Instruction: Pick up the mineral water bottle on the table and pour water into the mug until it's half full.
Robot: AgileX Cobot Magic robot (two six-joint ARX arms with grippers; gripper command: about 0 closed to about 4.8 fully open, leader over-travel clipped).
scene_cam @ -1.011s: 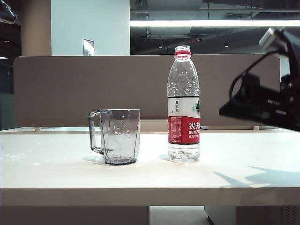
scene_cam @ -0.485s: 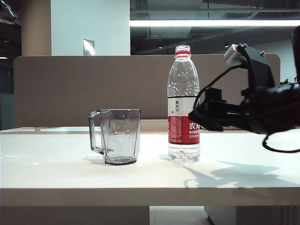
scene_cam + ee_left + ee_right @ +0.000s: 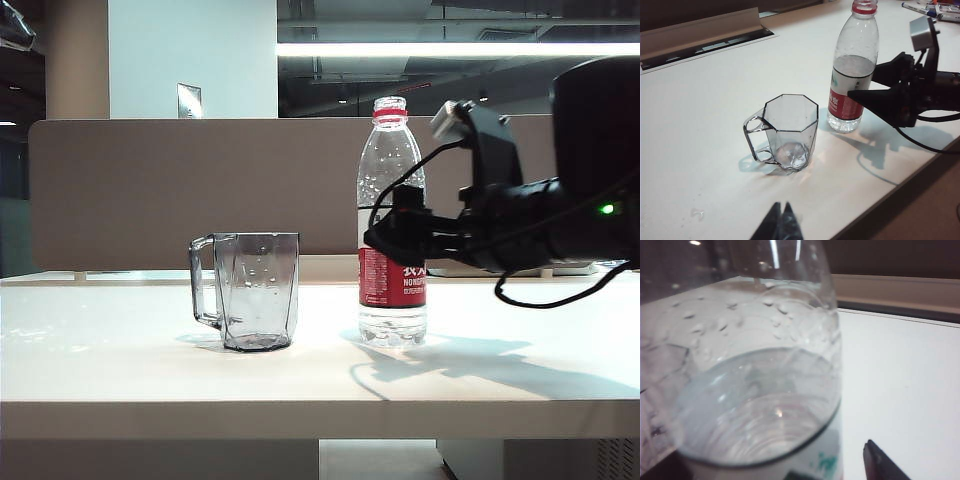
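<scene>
The mineral water bottle stands upright on the white table, with water up to about the top of its label. To its left stands the smoky-grey mug, handle turned away from the bottle and droplets on its wall. My right gripper reaches in level from the right, open, one finger on each side of the bottle's label. In the right wrist view the bottle fills the picture and one fingertip stands clear of its side. My left gripper hovers shut, short of the mug.
A beige partition runs behind the table. In the left wrist view a cable slot lies along the far side, pens lie beyond the bottle, and the table's edge runs close under the right arm.
My right arm has swung in from the right edge of the exterior view, and its open fingers have come round the bottle. Bottle and mug have not moved.
</scene>
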